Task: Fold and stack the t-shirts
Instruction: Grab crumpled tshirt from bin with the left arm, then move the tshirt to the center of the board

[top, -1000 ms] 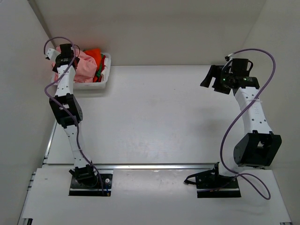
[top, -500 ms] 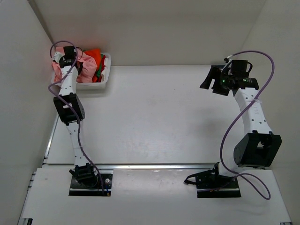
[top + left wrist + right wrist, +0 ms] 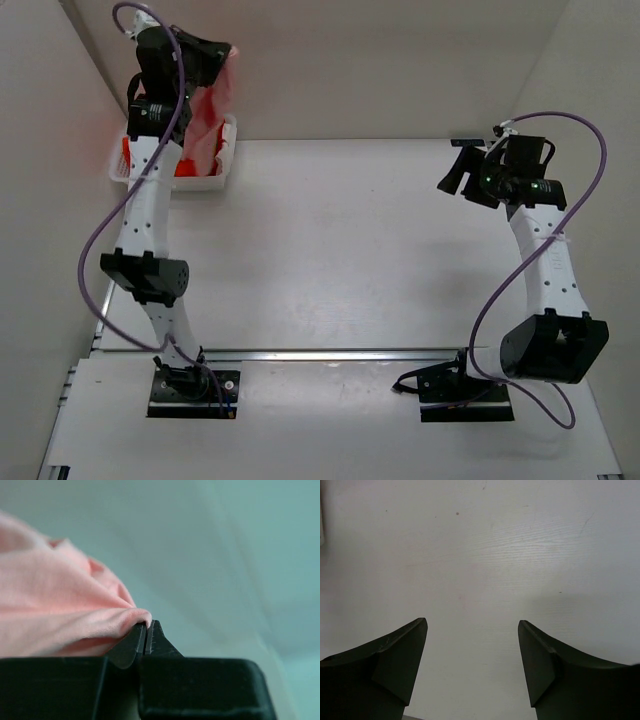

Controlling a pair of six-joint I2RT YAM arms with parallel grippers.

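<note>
Left gripper [image 3: 146,630] clamped on salmon-pink cloth t-shirt [image 3: 208,108], shirt dangling high over white slotted plastic basket [image 3: 228,150]. Right gripper [image 3: 472,625] spread wide, hovering over white tabletop [image 3: 330,250].

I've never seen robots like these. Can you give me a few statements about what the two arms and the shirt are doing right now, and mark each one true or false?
1. The left gripper is shut on a fold of the pink shirt. True.
2. The pink shirt lies folded flat. False: it hangs from the left gripper, high up, trailing down toward the basket.
3. The right gripper is open and holds nothing. True.
4. The right gripper is over the basket. False: it is above the bare table, on the opposite side from the basket.
</note>
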